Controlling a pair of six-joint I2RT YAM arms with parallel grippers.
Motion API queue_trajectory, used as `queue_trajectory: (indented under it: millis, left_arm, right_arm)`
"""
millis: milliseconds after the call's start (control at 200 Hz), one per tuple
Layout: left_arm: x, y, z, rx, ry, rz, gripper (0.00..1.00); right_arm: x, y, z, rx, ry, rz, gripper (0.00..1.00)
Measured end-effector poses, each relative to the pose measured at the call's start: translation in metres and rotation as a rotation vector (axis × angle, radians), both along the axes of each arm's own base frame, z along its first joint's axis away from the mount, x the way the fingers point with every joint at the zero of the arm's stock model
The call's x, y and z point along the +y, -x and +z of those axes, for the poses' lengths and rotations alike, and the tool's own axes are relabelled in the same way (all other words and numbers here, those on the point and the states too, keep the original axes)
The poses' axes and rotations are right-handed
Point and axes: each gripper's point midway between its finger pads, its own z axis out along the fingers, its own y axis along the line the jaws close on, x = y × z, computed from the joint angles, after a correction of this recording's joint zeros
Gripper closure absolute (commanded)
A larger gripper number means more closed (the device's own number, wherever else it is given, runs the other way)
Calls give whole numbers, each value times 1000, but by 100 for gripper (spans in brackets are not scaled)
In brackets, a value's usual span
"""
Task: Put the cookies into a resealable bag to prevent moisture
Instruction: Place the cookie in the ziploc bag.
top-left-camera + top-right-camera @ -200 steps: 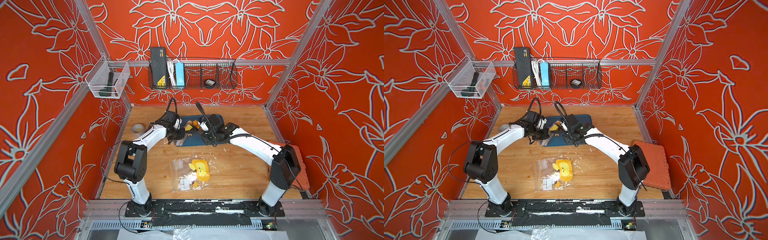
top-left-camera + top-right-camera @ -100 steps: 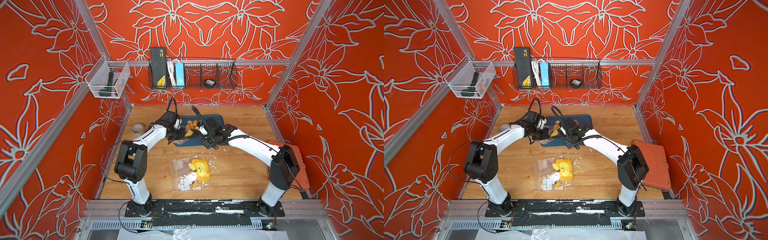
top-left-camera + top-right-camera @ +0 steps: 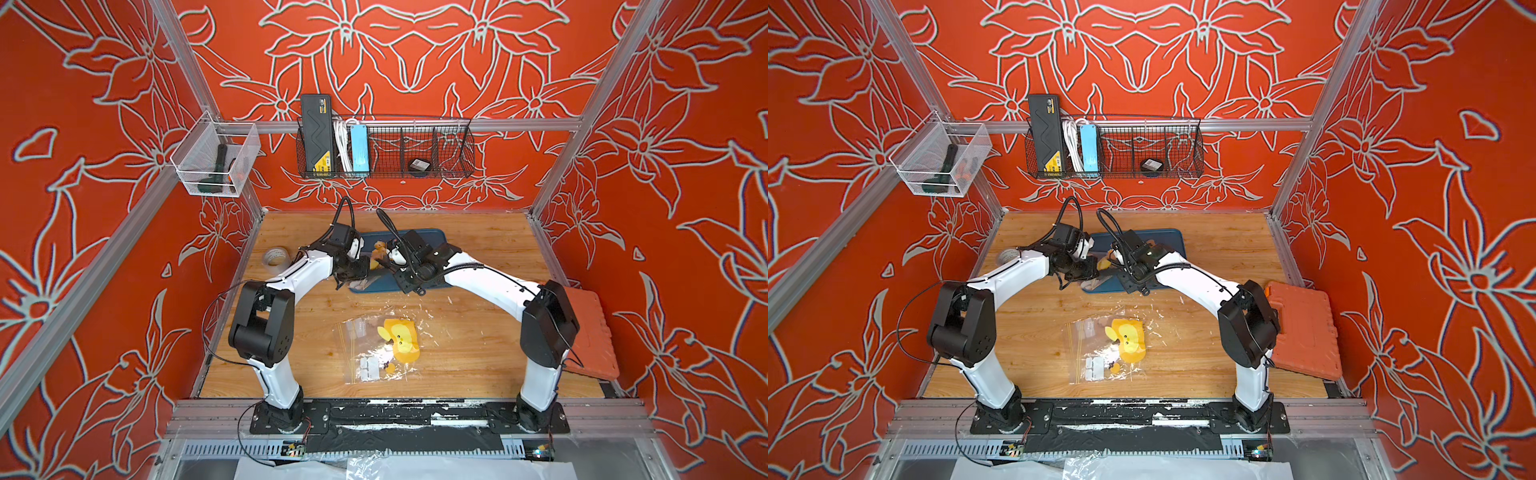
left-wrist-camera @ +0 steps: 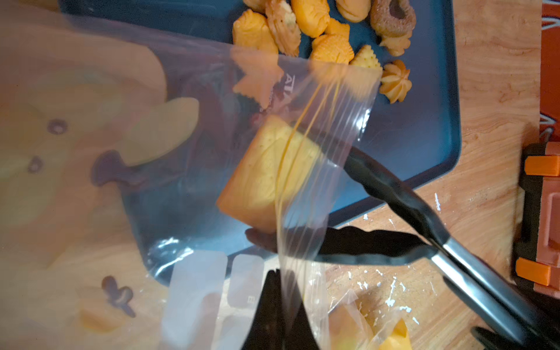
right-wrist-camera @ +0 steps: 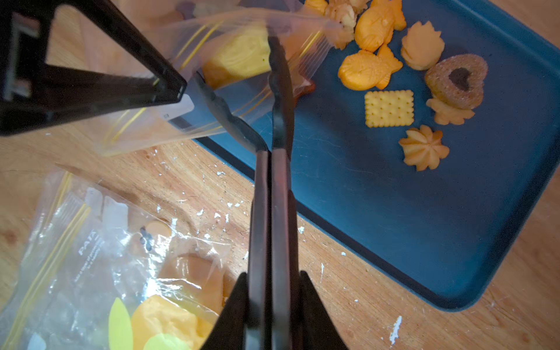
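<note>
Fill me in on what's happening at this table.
The left gripper pinches a clear resealable bag by its zip edge, held over the blue tray. The right gripper grips tongs, which clamp a yellow cookie at the bag's mouth. The other cookies lie on the tray; a second bag lies on the table.

Approx 11 cookies (image 5: 389,107), 2 bags (image 3: 376,347), 1 tray (image 5: 394,212), 1 pr tongs (image 5: 269,212).
</note>
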Motion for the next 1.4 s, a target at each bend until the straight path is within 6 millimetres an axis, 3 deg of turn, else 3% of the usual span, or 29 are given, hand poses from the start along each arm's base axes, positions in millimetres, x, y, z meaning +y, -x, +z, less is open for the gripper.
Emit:
queue_trajectory:
  millis: [295,475,616,821,1001,1401]
  left_arm:
    - [5,1,13,-55,-12,16,100]
    - [18,-1,35,-136,-31,64,100]
    - [25,-4,47,-179,-26,89,100]
    - [25,-5,43,-168,-19,90,100]
    - [24,-4,36,-146,-17,83,100]
    - [24,-3,31,-130,-21,83,100]
  right_arm:
    - [12,-3,-5,51,-31,-2,80]
    - [7,0,-18,80,10,-5,80]
    - [9,-1,-13,76,5,-1,79]
    - [18,-3,-2,72,-37,16,71]
    - [22,-3,4,69,-57,32,53]
    - [21,2,13,63,-82,42,47]
